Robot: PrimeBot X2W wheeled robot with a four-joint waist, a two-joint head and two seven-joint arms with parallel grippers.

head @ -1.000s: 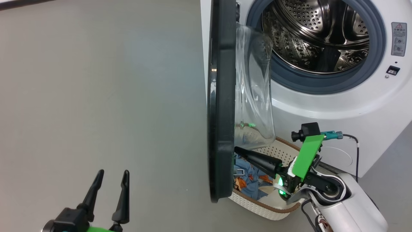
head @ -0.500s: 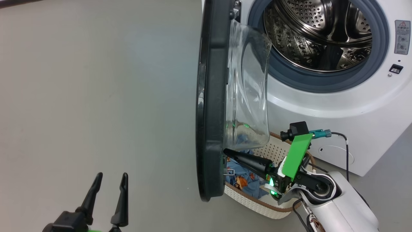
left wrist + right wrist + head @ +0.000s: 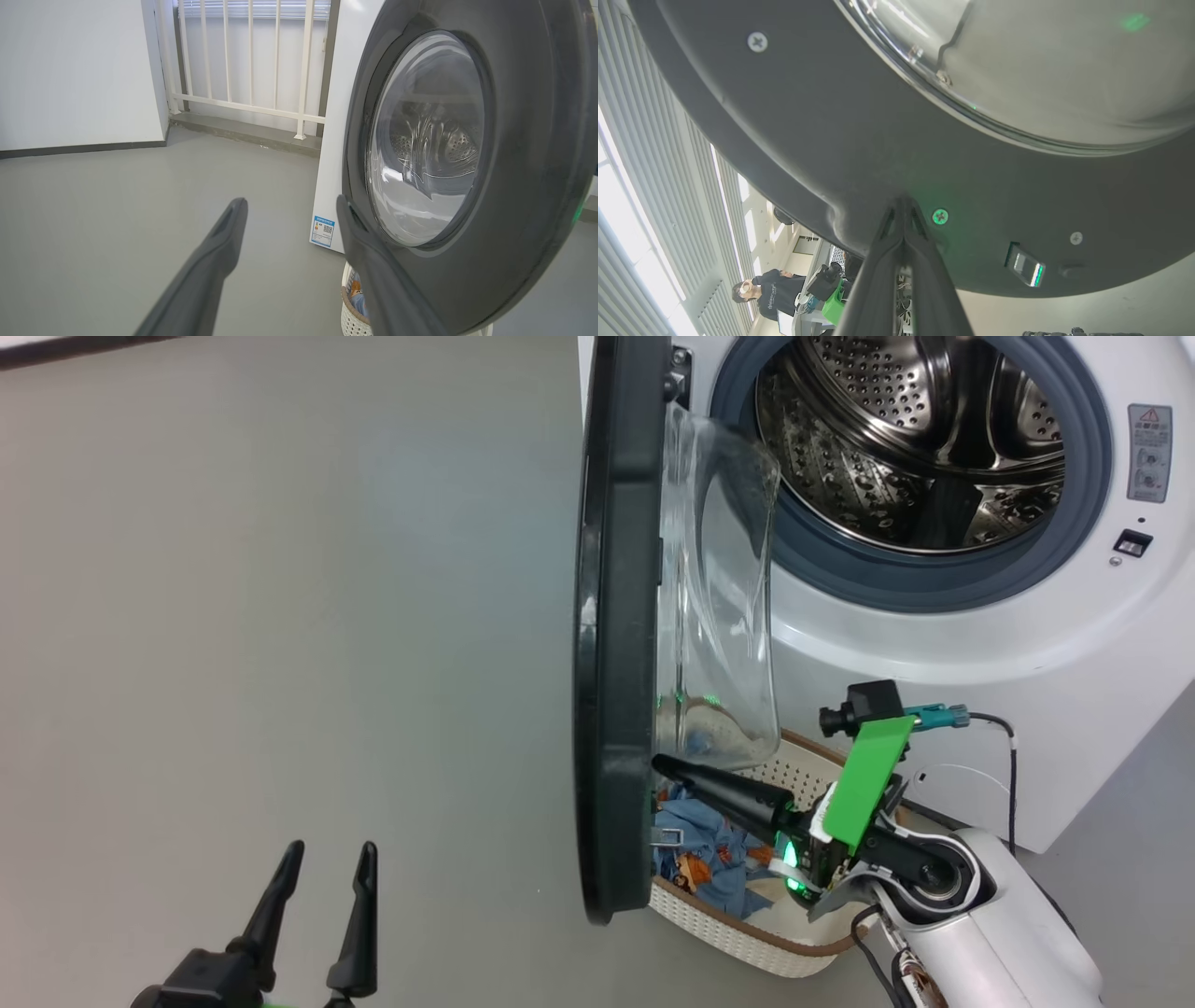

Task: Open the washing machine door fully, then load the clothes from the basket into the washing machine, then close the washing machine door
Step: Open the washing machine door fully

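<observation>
Ok so the washing machine (image 3: 934,644) has its drum looking empty from here, and the door (image 3: 611,663) is swung out roughly square to the front, edge-on in the head view. It's open, but I'd say not fully yet. The basket (image 3: 738,933) sits on the floor right in front of the machine, tucked against the door's inner side under the glass bulge. The clothes (image 3: 700,831) are all in it, a blue printed heap. The right gripper (image 3: 661,767) has its fingers pinched together on nothing, tip against the inside of the door's black rim low down, so I'm guessing it's pushing the door wider. The left gripper (image 3: 332,851) hangs over bare floor well off to the side, fingers apart and empty. So step one is partway, and loading and closing are all left.
</observation>
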